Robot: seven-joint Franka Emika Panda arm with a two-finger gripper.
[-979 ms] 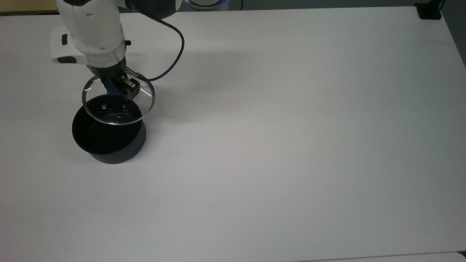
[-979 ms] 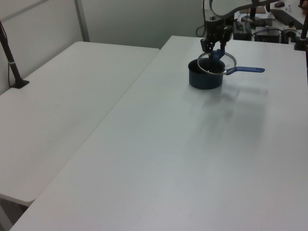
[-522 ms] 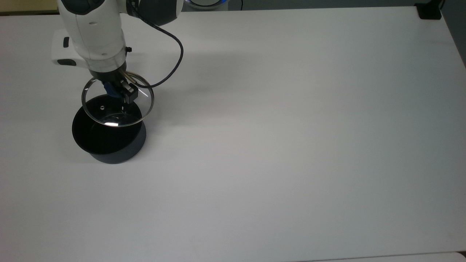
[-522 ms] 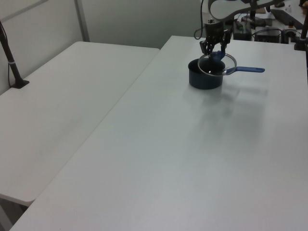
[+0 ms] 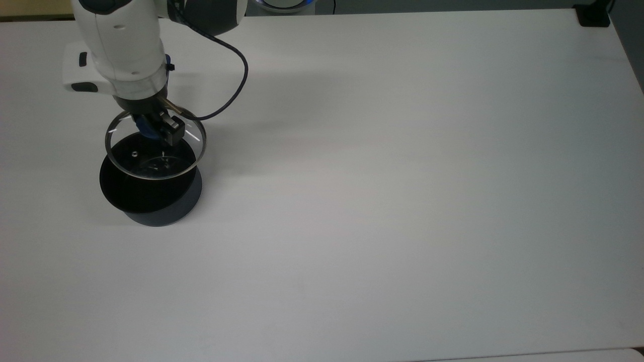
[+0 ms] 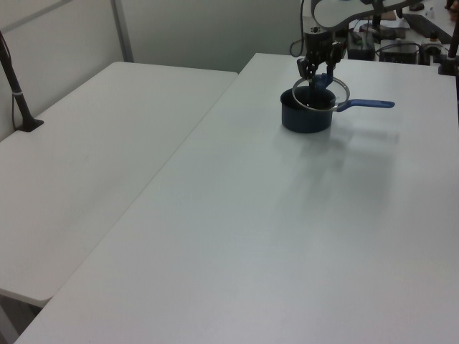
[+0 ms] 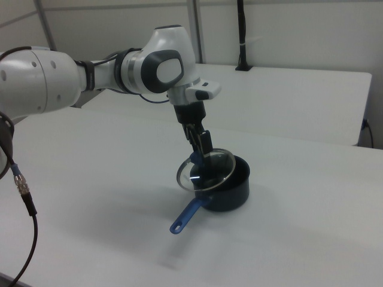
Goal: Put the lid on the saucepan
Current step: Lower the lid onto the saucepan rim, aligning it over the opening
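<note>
The saucepan [image 5: 151,196] [image 6: 305,118] [image 7: 233,188], dark with a black inside, stands on the white table; its long blue handle [image 6: 369,104] [image 7: 187,216] sticks out sideways. The lid [image 5: 151,156] [image 6: 320,94] [image 7: 212,167], a clear glass disc with a metal rim, hangs tilted just above the pan's rim, overlapping the opening toward the handle side. My gripper [image 5: 153,126] [image 6: 320,72] [image 7: 199,152] is shut on the lid's blue knob [image 5: 143,128], coming down from above.
The white table [image 5: 402,176] stretches wide to the top view's right. A black cable [image 5: 236,85] loops from the arm beside the lid. A second white table [image 6: 93,158] stands to the left view's left. A dark mount [image 5: 592,15] sits at the far corner.
The gripper with the lid has moved a little to the top view's left, so the lid covers more of the pan's opening. The saucepan has not moved.
</note>
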